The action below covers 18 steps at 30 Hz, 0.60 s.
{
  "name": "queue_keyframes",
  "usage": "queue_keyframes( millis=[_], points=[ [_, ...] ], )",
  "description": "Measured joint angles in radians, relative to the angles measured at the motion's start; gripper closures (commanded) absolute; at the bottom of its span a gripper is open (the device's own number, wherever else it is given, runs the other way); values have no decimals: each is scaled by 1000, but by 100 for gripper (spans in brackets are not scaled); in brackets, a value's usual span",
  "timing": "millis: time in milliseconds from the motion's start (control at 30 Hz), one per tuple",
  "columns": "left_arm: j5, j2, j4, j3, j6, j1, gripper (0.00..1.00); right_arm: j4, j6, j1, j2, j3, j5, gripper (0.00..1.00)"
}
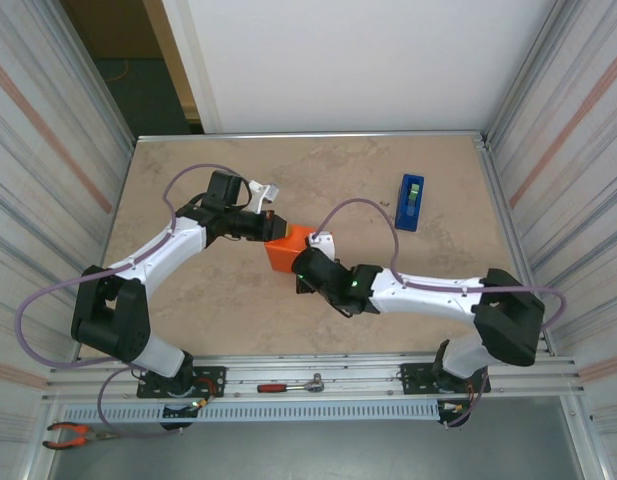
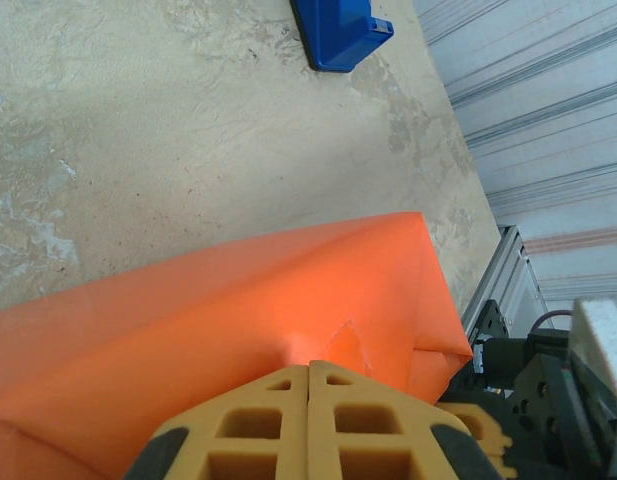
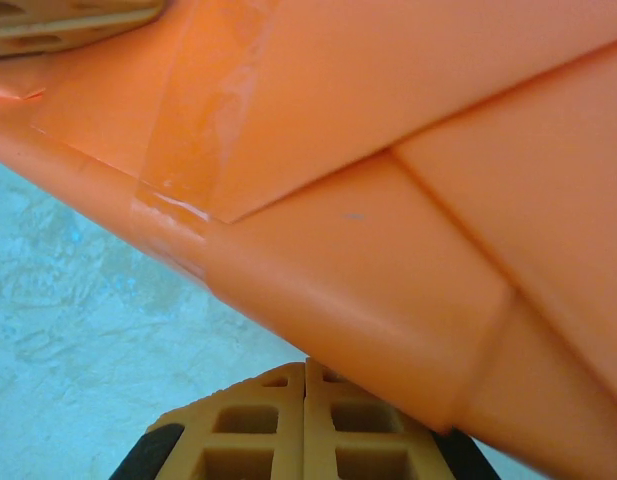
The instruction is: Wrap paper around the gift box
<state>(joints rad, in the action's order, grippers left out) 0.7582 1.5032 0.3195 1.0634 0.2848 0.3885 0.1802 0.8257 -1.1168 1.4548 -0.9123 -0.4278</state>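
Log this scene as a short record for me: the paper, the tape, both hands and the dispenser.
paper: orange, folded into a closed parcel, mid-table
clear tape: strip across one folded seam
left hand: shut, tips at the parcel's far left side
right hand: shut, tips at the parcel's near edge
tape dispenser: blue, apart from the parcel, to its right

1. Table (image 1: 328,165): I log one beige mottled top, with ribbed panels standing along its left and right sides.
2. Paper (image 1: 285,252): one orange sheet, folded up as a parcel, near the middle; I cannot tell whether it rests flat on the top.
3. Tape dispenser (image 1: 411,202): one, blue and narrow, lying toward the far right, well apart from the paper.
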Motion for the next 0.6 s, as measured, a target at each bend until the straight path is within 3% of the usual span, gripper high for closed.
queue_keyframes(
  millis=[300, 600],
  points=[
    [0, -5, -5, -7, 0, 0, 100, 1, 4, 52, -252, 50, 68, 100],
    [0, -10, -8, -12, 0, 0, 100, -14, 3, 171, -198, -20, 198, 100]
  ],
)
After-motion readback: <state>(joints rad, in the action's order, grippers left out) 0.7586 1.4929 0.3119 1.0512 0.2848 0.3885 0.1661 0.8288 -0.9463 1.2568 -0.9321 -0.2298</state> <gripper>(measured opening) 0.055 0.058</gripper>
